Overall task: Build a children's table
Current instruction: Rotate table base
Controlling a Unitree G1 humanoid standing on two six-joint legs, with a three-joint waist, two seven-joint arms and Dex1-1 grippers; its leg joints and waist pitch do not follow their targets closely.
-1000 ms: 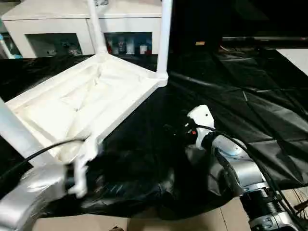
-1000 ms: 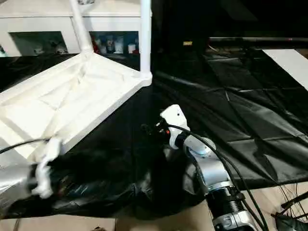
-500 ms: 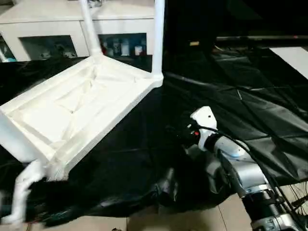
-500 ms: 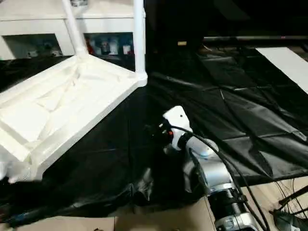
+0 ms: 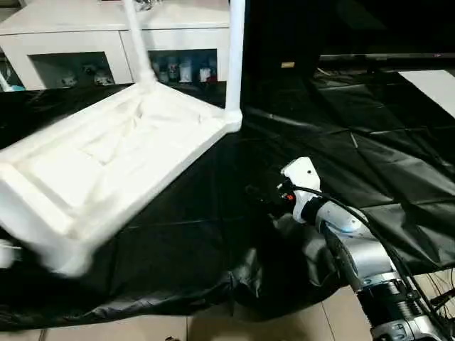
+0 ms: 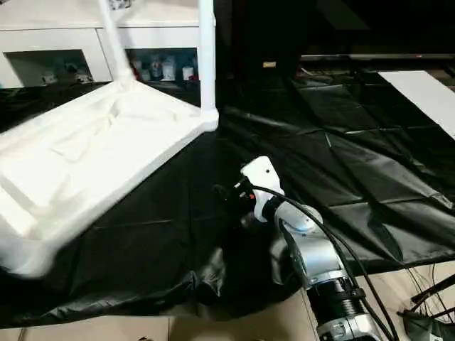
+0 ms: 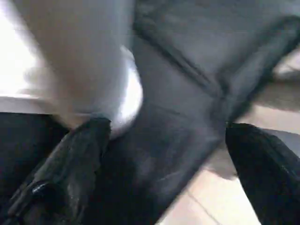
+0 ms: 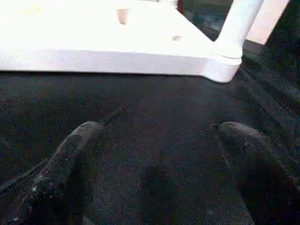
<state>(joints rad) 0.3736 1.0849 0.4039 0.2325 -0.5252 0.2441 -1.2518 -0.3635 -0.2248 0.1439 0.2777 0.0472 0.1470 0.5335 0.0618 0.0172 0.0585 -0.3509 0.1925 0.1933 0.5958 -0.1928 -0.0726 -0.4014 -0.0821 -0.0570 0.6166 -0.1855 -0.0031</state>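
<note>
Left eye view: table [image 5: 121, 153] lies upside down, two legs [image 5: 234, 57] up. Both grippers [image 8: 157, 140] spread, empty. Likely light, stiff, slick plastic; grasp near rim.

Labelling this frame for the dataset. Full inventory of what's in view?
tabletop: 1, white, upside down on the black cloth, left half of the scene
legs: 2 seen, white, upright in the tabletop's far corner sockets
black cloth: 1, black, covers the big table under the tabletop
cabinet: 1, white with glass doors, behind the table at far left; small items inside
floor: beige, along the near edge
left gripper: 1, black fingers, open, beside a white tabletop corner
right gripper: 1, black fingers, open, over the cloth facing the tabletop
right forearm: 1, silver, lower right
</note>
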